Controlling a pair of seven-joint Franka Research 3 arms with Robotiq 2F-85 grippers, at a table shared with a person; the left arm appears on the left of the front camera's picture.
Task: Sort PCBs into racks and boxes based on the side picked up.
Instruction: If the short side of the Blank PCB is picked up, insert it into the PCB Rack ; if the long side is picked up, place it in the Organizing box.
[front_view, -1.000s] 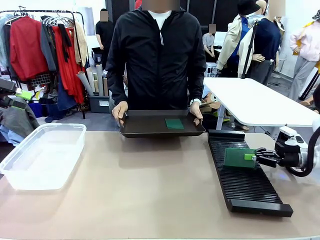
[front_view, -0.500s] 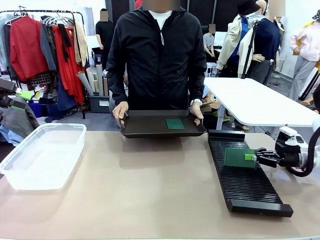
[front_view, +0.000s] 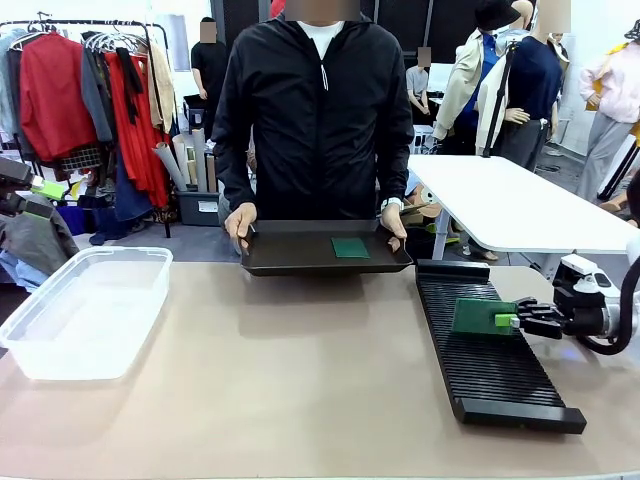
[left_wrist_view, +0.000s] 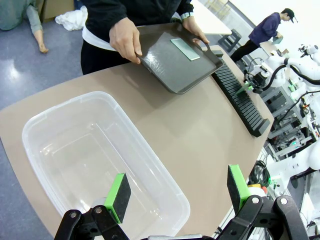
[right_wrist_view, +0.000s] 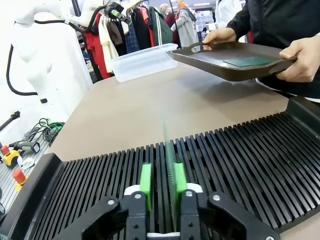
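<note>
At the front view's right, the right gripper (front_view: 507, 321) is letting go of one PCB (front_view: 480, 316), on edge over the rack (front_view: 495, 385). Whether it sits in a slot is unclear. Free slots lie either side. The box (front_view: 60, 340) at left holds nothing, and the left gripper (left_wrist_view: 178, 190) hangs above it, fingers apart. A second PCB (front_view: 350, 247) waits on the person's tray (front_view: 290, 255).
</note>
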